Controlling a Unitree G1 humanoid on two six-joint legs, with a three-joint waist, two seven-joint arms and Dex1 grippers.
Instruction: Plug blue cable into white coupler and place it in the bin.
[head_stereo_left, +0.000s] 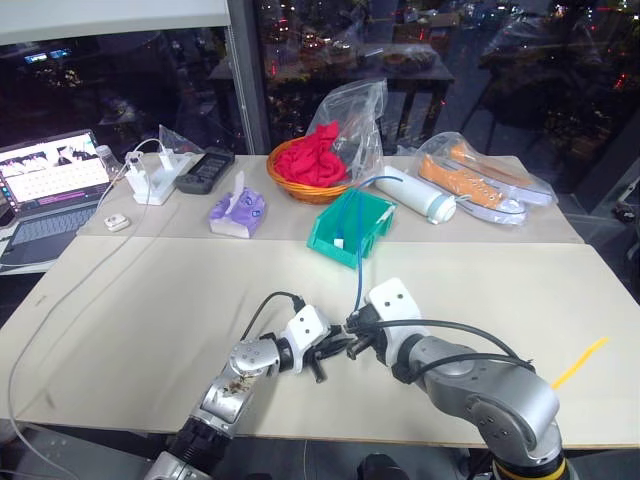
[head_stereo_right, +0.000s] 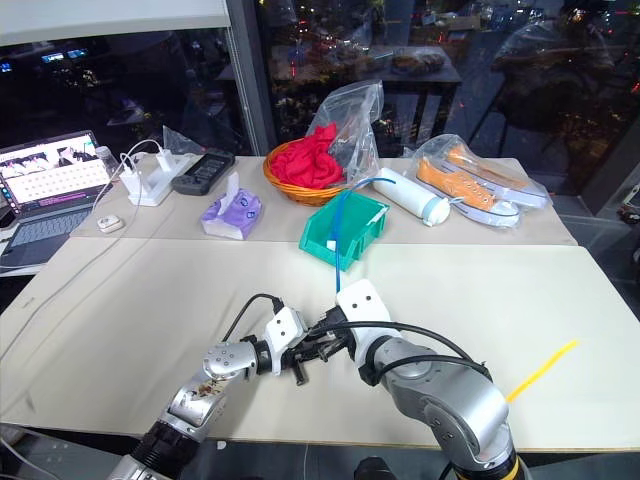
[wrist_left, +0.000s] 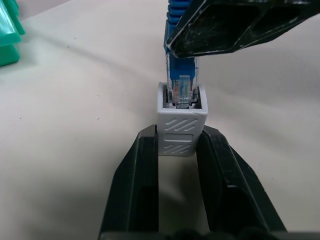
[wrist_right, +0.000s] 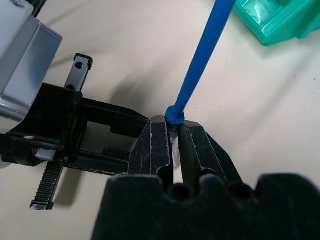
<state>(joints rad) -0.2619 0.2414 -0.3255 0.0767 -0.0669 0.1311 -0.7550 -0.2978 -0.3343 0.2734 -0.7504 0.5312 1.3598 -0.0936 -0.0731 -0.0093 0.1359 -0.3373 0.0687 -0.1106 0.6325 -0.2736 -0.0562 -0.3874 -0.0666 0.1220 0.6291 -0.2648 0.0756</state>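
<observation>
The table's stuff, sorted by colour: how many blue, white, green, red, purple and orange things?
Blue: 1, the cable
White: 4, coupler, charger, power strip, tube
Green: 1, bin
Red: 1, cloth
Purple: 1, tissue pack
Orange: 1, shoes
Total: 9

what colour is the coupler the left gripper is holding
White, with diagonal hatching: the white coupler shows best in the left wrist view.

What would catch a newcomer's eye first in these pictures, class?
At the table's near edge, the two tools meet: the left tool grips the white coupler, and the right tool pushes the blue cable plug into its socket. Behind them stands the teal bin, before a basket of red cloth.
</observation>
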